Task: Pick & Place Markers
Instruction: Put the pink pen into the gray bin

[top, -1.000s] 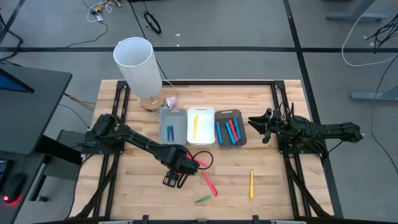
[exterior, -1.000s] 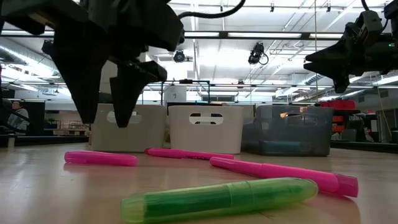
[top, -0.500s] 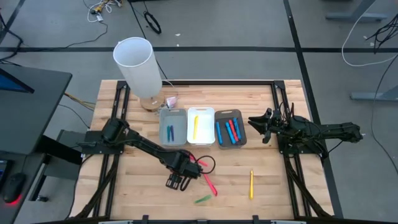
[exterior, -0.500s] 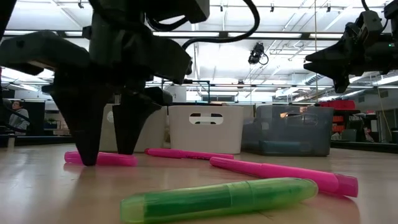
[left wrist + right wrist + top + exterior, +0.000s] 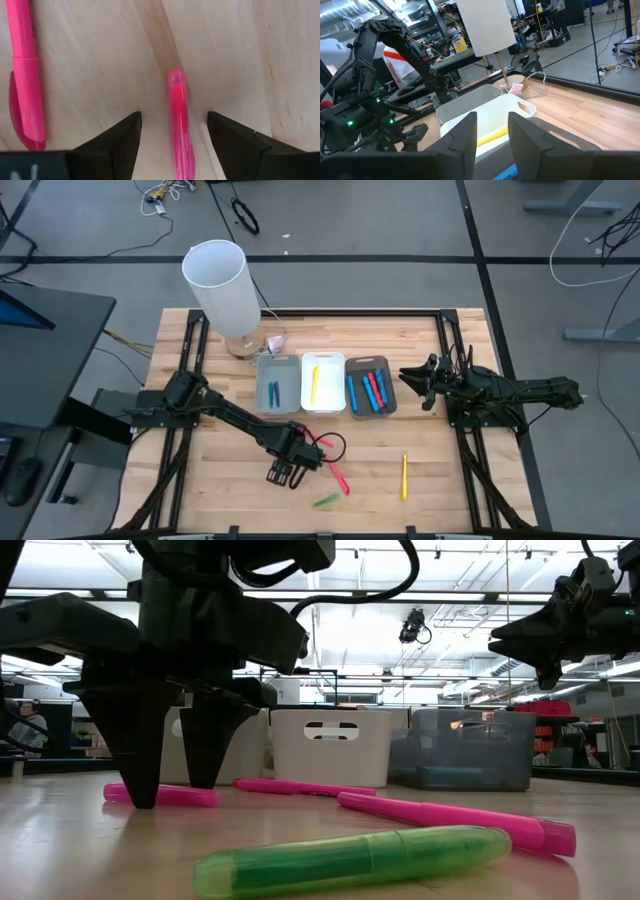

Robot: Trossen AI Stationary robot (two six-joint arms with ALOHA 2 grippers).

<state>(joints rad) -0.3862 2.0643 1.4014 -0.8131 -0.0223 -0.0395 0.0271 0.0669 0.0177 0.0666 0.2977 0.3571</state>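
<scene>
The left gripper [image 5: 283, 473] stands low over the table [image 5: 450, 480], fingers spread wide astride a pink marker [image 5: 179, 130] lying between them, not gripped; a second pink marker [image 5: 22, 80] lies beside it, a green marker [image 5: 350, 860] and a yellow marker [image 5: 404, 476] farther off; the right gripper [image 5: 412, 379] hovers by the dark bin [image 5: 385, 385], slightly parted, holding nothing; no writing readable.

Short pink plastic markers [image 5: 336, 477] lie flat just before the white rectangular bin [image 5: 323, 382]; a green marker [image 5: 325, 501] and yellow marker [image 5: 404, 476] lie farther out.
</scene>
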